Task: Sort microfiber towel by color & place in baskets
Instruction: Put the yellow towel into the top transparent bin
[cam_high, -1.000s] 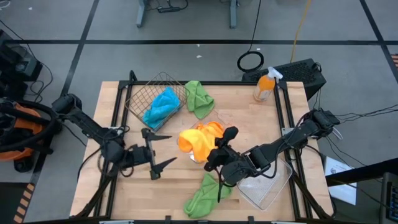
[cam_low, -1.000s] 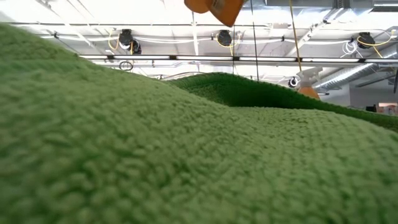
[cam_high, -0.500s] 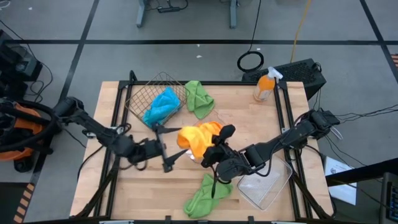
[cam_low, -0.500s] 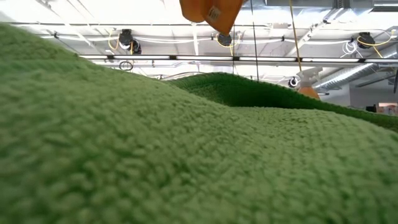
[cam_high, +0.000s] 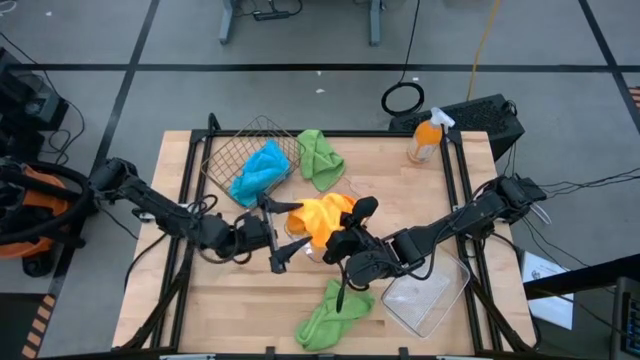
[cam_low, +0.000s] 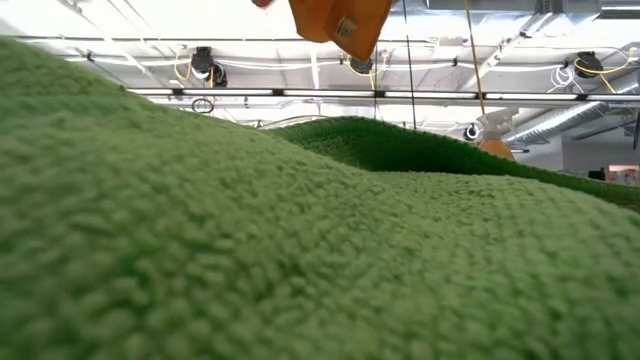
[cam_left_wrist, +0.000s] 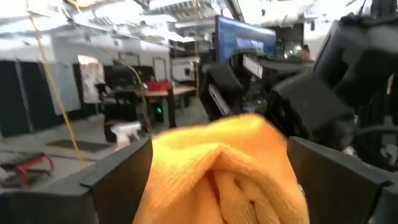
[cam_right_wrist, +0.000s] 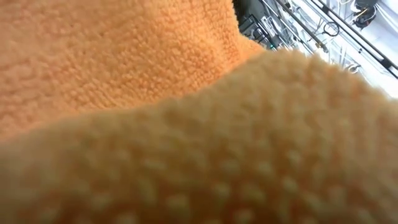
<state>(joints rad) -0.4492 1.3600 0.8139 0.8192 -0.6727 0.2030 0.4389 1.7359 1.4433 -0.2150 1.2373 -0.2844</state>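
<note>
The right gripper (cam_high: 340, 243) has its jaws closed on the orange towel (cam_high: 322, 220), holding it bunched above the middle of the surface (cam_high: 400, 190); the left gripper (cam_high: 283, 232) sits just beside that towel, jaws wide open around its near edge; a blue towel (cam_high: 260, 170) lies in the wire basket (cam_high: 232, 146); one green towel (cam_high: 319, 157) lies beside the basket, another (cam_high: 330, 313) at the front edge near the clear tray (cam_high: 430, 300).

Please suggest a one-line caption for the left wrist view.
Open left gripper closing in on the fuzzy orange microfiber towel held up by the right gripper.
</note>
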